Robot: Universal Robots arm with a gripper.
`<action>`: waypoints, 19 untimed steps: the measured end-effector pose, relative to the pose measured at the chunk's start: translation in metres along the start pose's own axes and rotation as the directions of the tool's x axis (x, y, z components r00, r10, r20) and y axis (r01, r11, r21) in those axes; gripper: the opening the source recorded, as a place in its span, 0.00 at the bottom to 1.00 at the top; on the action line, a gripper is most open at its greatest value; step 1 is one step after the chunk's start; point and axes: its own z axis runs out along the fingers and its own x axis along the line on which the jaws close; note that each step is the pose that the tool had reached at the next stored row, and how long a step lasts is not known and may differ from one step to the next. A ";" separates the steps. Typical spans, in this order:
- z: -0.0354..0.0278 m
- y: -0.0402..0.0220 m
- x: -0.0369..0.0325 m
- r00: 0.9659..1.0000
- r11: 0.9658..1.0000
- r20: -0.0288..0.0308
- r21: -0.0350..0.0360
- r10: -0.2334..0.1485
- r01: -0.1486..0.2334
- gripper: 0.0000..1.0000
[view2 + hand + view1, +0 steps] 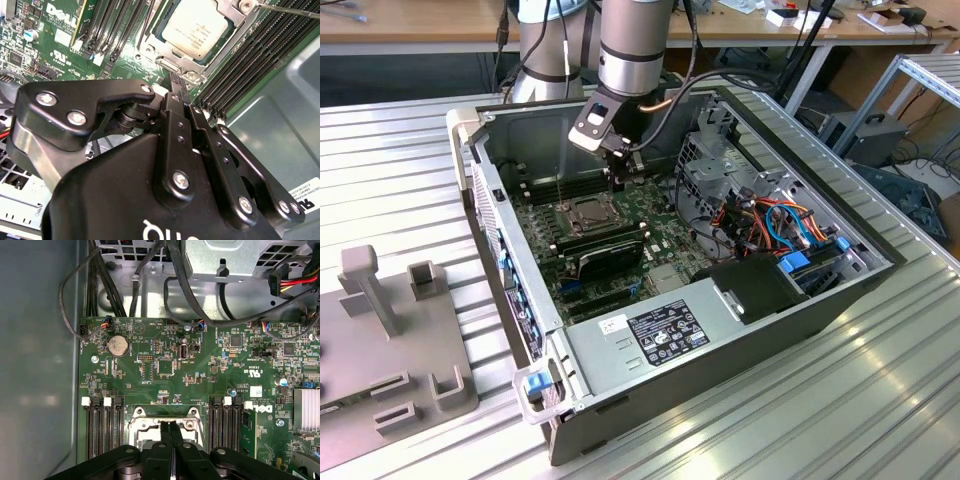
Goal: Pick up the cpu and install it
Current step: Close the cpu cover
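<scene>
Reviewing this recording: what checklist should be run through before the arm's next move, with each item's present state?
1. The silver-grey square cpu lies inside the metal-framed socket: ok.
2. The gripper is shut with nothing between its fingers: ok.
3. The gripper touches neither cpu nor socket: cannot tell.
4. The thin metal lever is latched: cannot tell.
5. The black memory slots beside the socket are free of the gripper: ok.

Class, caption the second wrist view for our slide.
Gripper, fingers together, near the silver chip lying in its socket.
</scene>
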 end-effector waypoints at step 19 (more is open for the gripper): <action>0.0009 -0.0121 0.0001 1.000 0.999 0.000 0.034 -0.002 0.002 0.11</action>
